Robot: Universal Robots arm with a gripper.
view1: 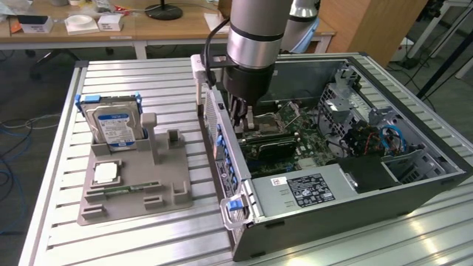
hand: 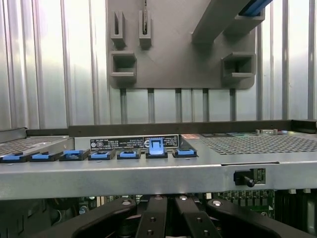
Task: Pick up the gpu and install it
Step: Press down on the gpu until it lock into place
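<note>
Black card: the gpu (view1: pixel 277 147) is inside the open computer case (view1: pixel 414 183), low down against the green board, a dark flat slab with a paler strip along one edge.
Which way from the hand: the card is just below the hand (view1: pixel 247 119) and a little toward the exterior view's right. The two look very near, perhaps touching, but from here I cannot tell whether there is contact.
Long axis: the card seems to run from under the hand toward the exterior view's right, roughly along the board and parallel to the case's long side.
Hand state: it is together, not clamped on the card.
Arm: it comes straight down into the case by the rear panel, with the wrist upright.
Rear panel: the wrist view looks over the grey metal edge and a row of blue slot latches (hand: pixel 155 147), one of them standing higher than the rest.
Grey holder: the tray (view1: pixel 133 188) outside the case holds the silver hard drive (view1: pixel 114 124) upright and a small square chip (view1: pixel 106 173) lying flat.
Surface: the ribbed aluminium surface (view1: pixel 148 77) carries both tray and case, side by side.
Task standing: my guess is the card is at or close to its slot, though whether it is fully seated cannot be judged from here.
</note>
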